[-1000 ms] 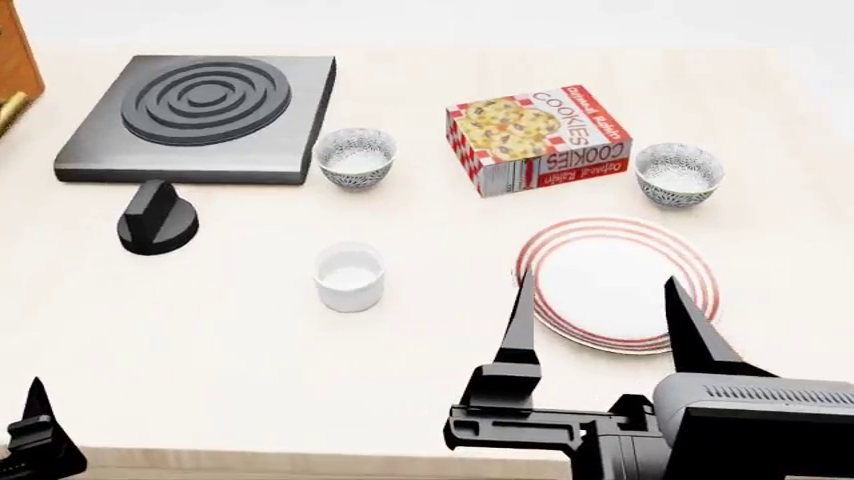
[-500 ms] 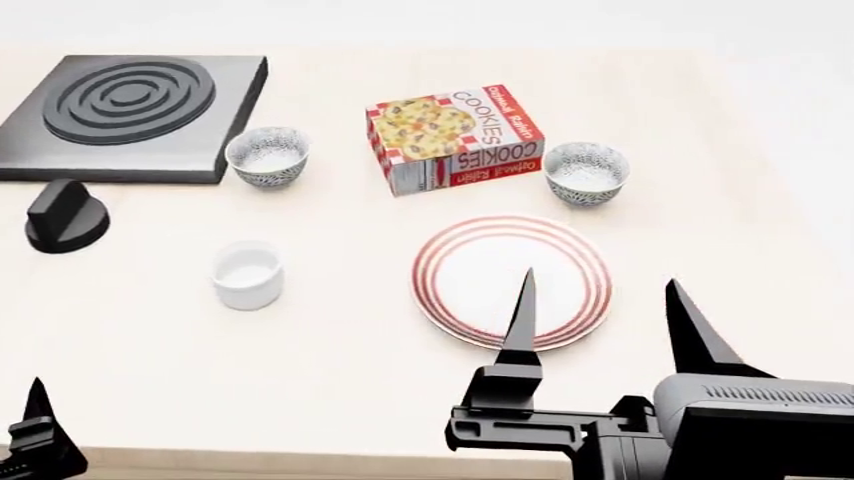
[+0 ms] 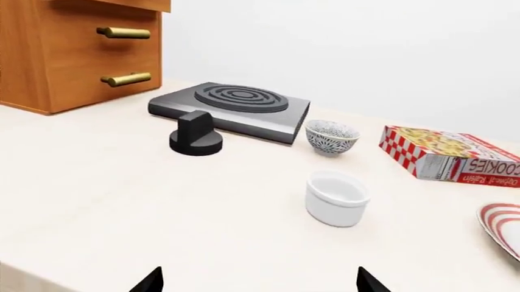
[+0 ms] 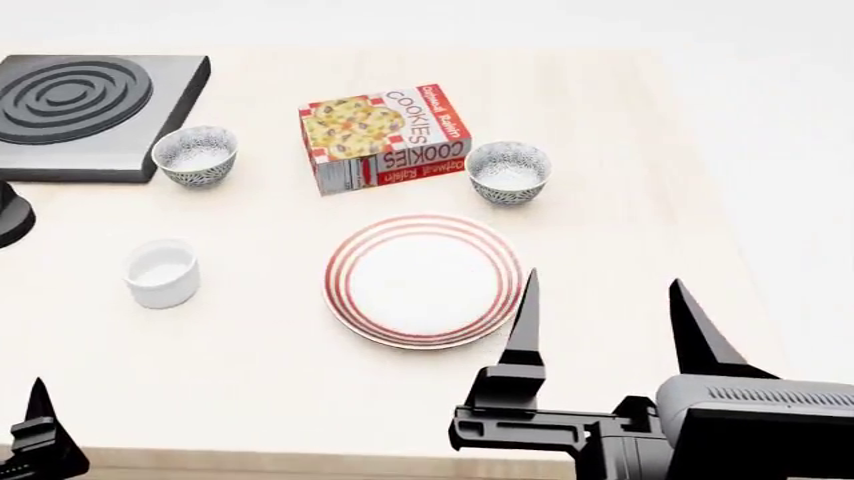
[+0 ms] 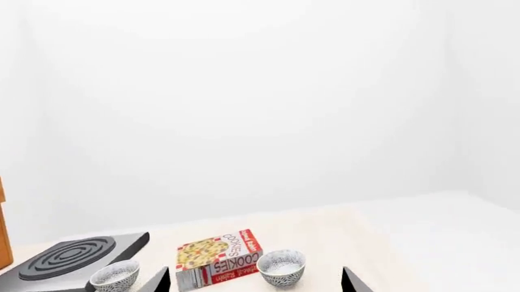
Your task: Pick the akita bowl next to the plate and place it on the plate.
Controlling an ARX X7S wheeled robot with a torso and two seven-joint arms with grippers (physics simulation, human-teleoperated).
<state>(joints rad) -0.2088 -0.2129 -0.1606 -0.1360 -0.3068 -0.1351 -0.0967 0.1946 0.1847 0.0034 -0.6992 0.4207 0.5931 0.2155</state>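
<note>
The plate point(image 4: 424, 280), white with red rings, lies in the middle of the table. Just beyond its far right rim sits the akita bowl point(image 4: 509, 172), upright beside the cookie box; the right wrist view shows this akita bowl point(image 5: 281, 266) too. My right gripper point(image 4: 603, 282) is open and holds nothing. It hovers near the table's front, right of the plate and well short of the bowl. In its own view the right gripper point(image 5: 256, 278) frames the box and bowl from afar. My left gripper point(image 3: 258, 274) is open and empty, low at the front left point(image 4: 38, 430).
A second patterned bowl point(image 4: 195, 155) sits by the black stove point(image 4: 80, 110). The cookie box point(image 4: 384, 135) lies between the two bowls. A plain white cup point(image 4: 163, 272) stands left of the plate, with a black knob point(image 3: 195, 134) and a wooden drawer cabinet point(image 3: 73, 52) farther left.
The head view has swung to the right, so everything on the table has slid left in it. Both grippers keep their places in the view and stay open.
</note>
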